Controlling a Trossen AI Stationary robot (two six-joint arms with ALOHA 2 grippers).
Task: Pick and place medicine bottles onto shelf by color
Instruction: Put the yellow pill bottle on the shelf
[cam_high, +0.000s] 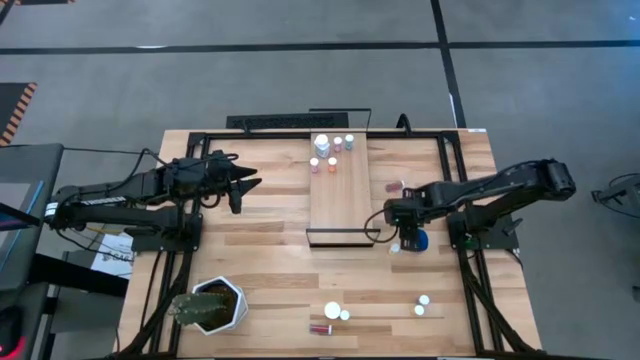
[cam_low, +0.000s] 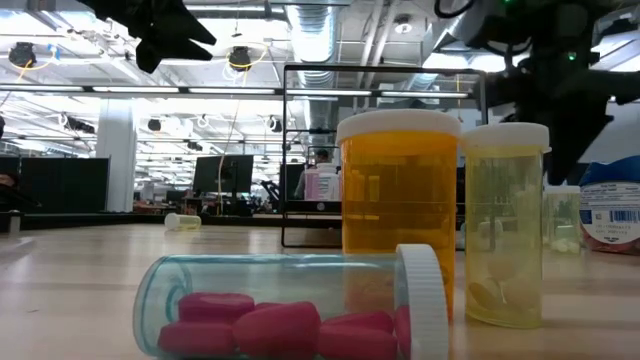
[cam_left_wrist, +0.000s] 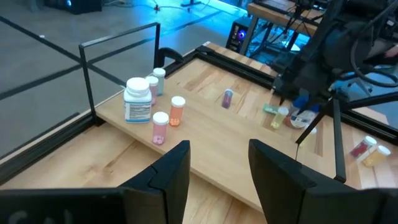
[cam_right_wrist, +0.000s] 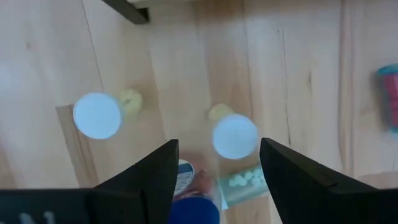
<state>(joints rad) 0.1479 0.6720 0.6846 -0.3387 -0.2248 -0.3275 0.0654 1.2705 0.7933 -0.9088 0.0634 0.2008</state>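
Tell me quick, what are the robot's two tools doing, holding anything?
Left tool: open, empty, in the air beside the shelf.
Right tool: open, holding nothing, hovering above a white-capped bottle.

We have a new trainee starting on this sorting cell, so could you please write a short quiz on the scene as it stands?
1. True or false: the left gripper hangs directly over the shelf.
2. What is the right gripper hovering over? A) the plant pot B) small bottles beside the shelf C) the bottles already on the shelf
3. How does the clear bottle of pink pills in the low view lie?

Key: 1 false, it is off to the shelf's left side. 2 B. 3 On its side, cap on.
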